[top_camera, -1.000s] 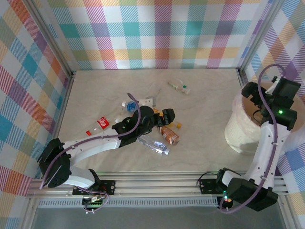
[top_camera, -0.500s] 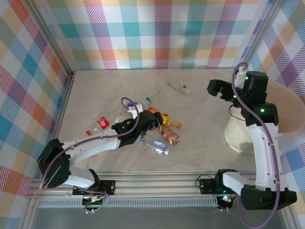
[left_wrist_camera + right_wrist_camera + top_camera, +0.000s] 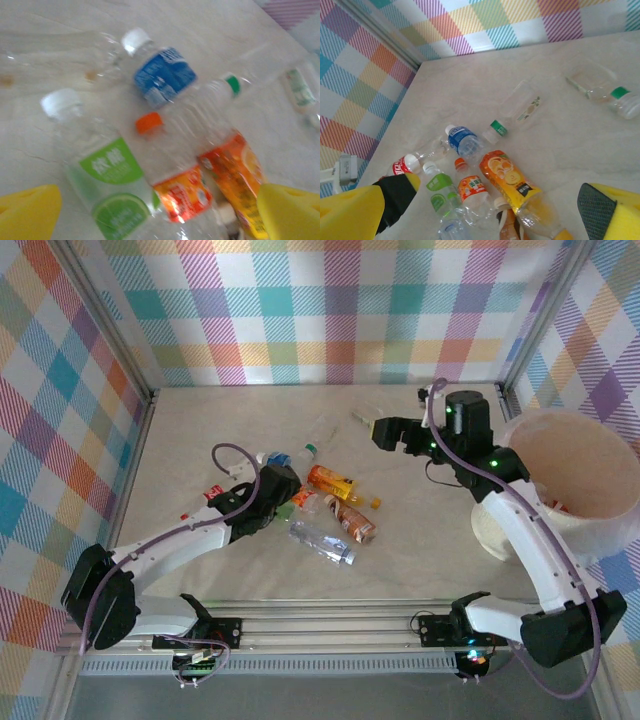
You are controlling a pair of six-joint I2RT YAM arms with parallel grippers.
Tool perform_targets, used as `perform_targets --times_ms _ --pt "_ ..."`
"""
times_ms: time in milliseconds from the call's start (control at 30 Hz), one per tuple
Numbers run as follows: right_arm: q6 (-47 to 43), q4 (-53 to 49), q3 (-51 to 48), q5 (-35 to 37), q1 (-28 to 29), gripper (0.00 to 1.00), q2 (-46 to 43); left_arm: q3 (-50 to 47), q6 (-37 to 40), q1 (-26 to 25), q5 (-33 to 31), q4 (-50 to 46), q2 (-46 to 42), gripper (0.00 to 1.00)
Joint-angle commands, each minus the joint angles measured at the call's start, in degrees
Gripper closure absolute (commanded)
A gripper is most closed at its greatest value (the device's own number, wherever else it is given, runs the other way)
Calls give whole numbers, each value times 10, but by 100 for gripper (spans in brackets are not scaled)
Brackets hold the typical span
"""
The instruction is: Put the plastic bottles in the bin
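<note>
While the left pincer (image 3: 160, 210) and right pincer (image 3: 480, 215) stand spread, the green-label bottle (image 3: 112, 180) bears Chinese characters

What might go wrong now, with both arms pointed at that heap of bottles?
The bottles lie jammed together, so the open left fingers may pinch two at once or shove neighbours away. The right fingers face the same heap, so the arms might bump. The bin stands off to the right, a long carry for a slippery, crushed bottle.
</note>
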Motion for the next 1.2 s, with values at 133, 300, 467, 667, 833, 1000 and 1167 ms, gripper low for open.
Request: perform_targets --times_ms 133,300,467,667,833,1000,1167 --pt "21 29 -3 20 31 0 6 27 -60 71 34 -56 51 0" --pt "21 22 -15 31 35 0 -12 64 -113 99 64 -98 111 0" --pt "15 -3 -24 58 36 0 -31 81 -158 110 79 -101 152 0" --pt "14 -13 -38 68 36 0 -48 88 -181 120 108 -91 191 0" --pt "13 -20 -40 74 36 0 -52 79 -202 121 92 -77 206 6" --pt "14 -20 -39 73 36 0 -51 60 -214 126 114 -31 228 16" --pt "15 -22 -39 73 36 0 -54 50 -212 127 108 -5 227 25"
